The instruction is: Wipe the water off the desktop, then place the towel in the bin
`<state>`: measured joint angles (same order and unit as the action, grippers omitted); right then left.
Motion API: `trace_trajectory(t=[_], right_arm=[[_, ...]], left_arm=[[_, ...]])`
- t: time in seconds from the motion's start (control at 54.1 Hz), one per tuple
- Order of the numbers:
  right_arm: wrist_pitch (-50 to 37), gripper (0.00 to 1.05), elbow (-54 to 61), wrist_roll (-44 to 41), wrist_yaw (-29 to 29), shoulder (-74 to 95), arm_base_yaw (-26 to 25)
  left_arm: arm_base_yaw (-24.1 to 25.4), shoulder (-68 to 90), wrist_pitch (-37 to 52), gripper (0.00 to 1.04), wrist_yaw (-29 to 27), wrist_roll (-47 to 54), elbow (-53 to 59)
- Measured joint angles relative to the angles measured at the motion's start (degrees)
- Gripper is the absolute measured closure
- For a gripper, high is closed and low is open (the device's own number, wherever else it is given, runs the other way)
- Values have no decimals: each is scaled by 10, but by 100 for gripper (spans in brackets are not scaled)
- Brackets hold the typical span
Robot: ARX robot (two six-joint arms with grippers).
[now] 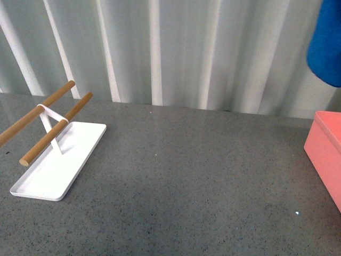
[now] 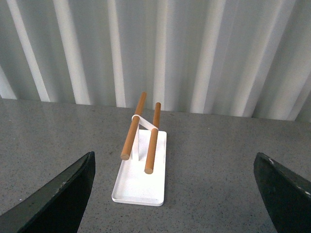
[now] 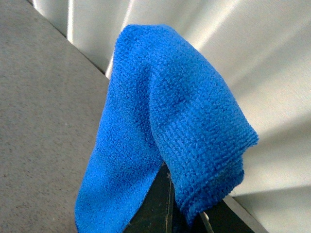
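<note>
The blue towel [image 1: 326, 45] hangs high at the front view's right edge, above the salmon-pink bin [image 1: 326, 152], which stands on the dark grey desktop [image 1: 186, 181]. In the right wrist view the towel [image 3: 165, 141] drapes over my right gripper [image 3: 170, 206], which is shut on it; its dark fingers [image 3: 155, 208] show under the folds. My left gripper [image 2: 177, 187] is open above the desktop [image 2: 218, 160], its dark fingertips [image 2: 63, 194] spread wide with nothing between them. I see no water on the desktop.
A flat white tray [image 1: 58, 160] with two wooden rods [image 1: 53, 133] stands on the left of the desktop; in the left wrist view the tray [image 2: 141, 187] lies ahead of the left gripper. A corrugated pale wall [image 1: 170, 53] runs behind the desktop.
</note>
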<state>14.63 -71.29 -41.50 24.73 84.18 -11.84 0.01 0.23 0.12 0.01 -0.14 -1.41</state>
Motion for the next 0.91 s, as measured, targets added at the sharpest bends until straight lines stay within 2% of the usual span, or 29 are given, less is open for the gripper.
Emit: trace_trajectory(t=[0.204,0.426,0.611,0.907], right_arm=[[7,101,36,-9,20,21,-122],[-2,101,61,-18,9,92,-186],[-13,101,64,-14,-27,150,-192],[20,101,0,60,-93,244,-145]], left_arm=[[0,0,0,7,0,0,0],[0,0,0,7,0,0,0],[0,0,0,7,0,0,0],[0,0,0,7,0,0,0]])
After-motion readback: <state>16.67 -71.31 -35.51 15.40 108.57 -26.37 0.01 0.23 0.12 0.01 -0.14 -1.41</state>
